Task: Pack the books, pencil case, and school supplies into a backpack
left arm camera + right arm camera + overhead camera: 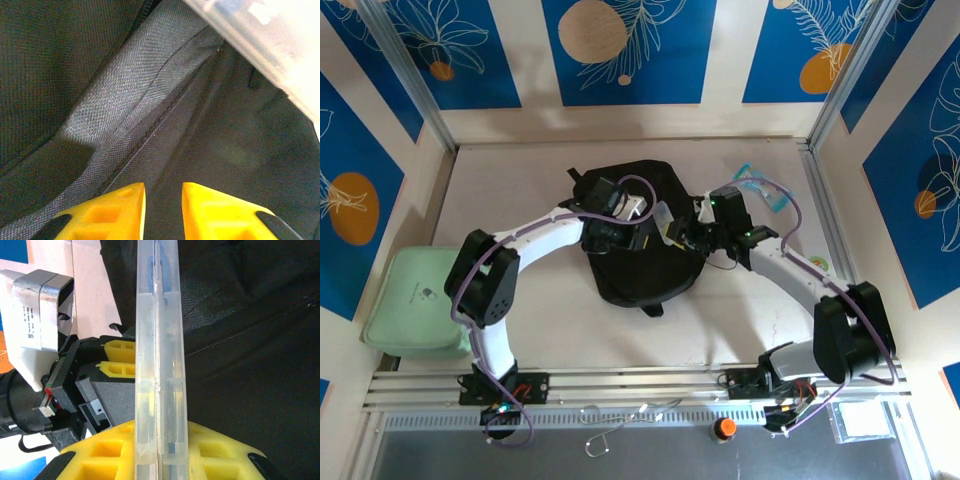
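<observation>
Right pincer [160, 452] clamps a slim translucent case [160, 340] over the black backpack [250, 390].

arms [535, 232]: white, black joints | cables [800, 207]: purple | gripper fingers [105, 215]: yellow

The table [620, 170] has a pale, off-white top, evenly lit, with only soft shadows on it. Cream walls close it in on three sides. The back wall [725, 60] carries deep blue panels [625, 50] drawn with white leaf outlines and peach or orange discs, and the left wall [395, 185] and right wall [850, 215] bear the same blue panels. Slanting aluminium posts stand at the far left corner [405, 75] and the far right corner [855, 70]. A metal track [825, 230] runs along the table's right edge, and ribbed aluminium rails [640, 385] line the near edge. Past them lies a dark grey strip [650, 450].
</observation>
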You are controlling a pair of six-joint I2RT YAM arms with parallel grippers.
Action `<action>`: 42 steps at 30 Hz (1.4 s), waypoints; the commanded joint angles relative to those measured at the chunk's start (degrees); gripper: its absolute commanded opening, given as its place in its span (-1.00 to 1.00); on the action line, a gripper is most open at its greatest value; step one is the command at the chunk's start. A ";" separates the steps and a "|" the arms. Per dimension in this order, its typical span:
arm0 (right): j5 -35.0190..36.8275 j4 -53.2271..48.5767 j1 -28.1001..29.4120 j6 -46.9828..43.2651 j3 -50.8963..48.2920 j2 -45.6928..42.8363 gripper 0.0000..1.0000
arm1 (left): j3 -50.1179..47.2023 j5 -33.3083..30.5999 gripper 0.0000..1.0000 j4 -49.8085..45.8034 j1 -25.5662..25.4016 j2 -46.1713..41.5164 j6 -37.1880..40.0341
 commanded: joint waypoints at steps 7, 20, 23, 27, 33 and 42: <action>-1.98 -1.63 0.20 1.49 4.41 3.25 -0.73 | 2.85 -12.43 -0.18 -5.74 1.91 -4.20 7.77; -2.95 -2.94 0.09 2.49 6.65 5.15 -0.73 | 8.48 -7.05 -0.15 -7.78 3.89 4.24 13.16; -3.04 -4.03 0.09 3.23 7.74 5.91 -0.74 | 6.37 -4.13 -0.32 -6.54 3.61 3.19 13.16; -3.79 -5.21 0.43 4.60 9.11 7.55 -0.74 | 4.01 -0.52 -0.43 -5.43 2.31 0.70 12.07; -5.84 -4.45 2.28 6.59 9.46 10.20 -0.74 | -0.23 -2.78 -0.46 -4.31 -0.15 -0.09 11.15; -5.47 -3.71 4.04 9.98 1.44 6.88 -0.75 | -4.22 -3.78 -0.38 -2.33 -1.57 -2.92 9.85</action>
